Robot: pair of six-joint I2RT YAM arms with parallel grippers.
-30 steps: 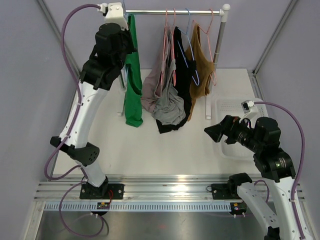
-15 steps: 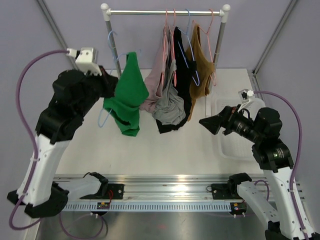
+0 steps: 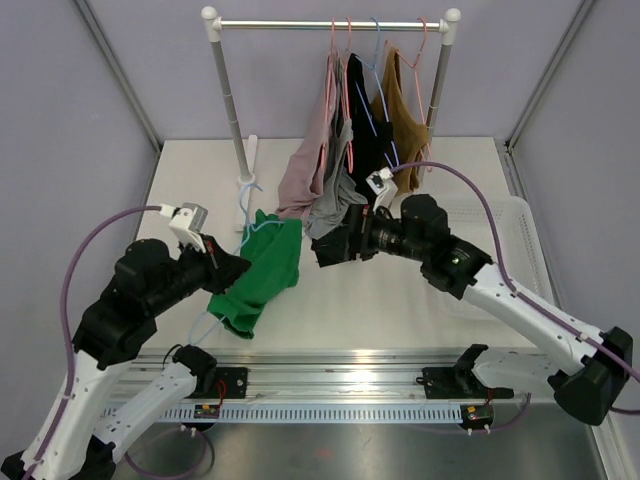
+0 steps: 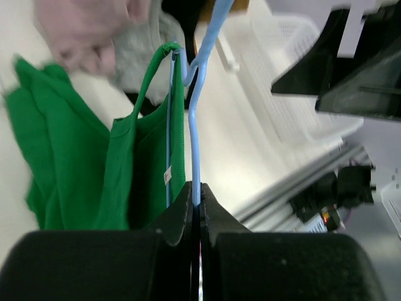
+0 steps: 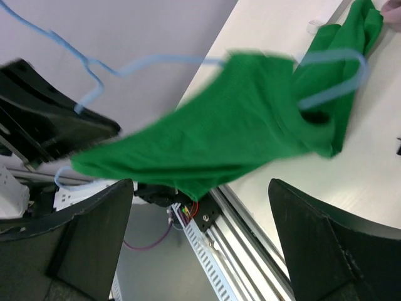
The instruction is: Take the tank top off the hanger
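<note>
Green tank top [image 3: 262, 275] on blue hanger [image 4: 194, 150], outside white basket [image 3: 505, 230]

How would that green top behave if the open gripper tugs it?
Probably floppy: the green tank top sags in folds from the blue hanger. Likely light, since that thin hanger carries it. It may snag, as its strap loops round the wire.

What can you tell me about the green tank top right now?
The green knit tank top hangs bunched and creased on a light blue wire hanger, one strap looped over the wire, a small white tag inside. The shut left gripper pinches the hanger wire, not the cloth. The open right gripper faces it without touching. It is low over the white table; contact there is unclear.
</note>
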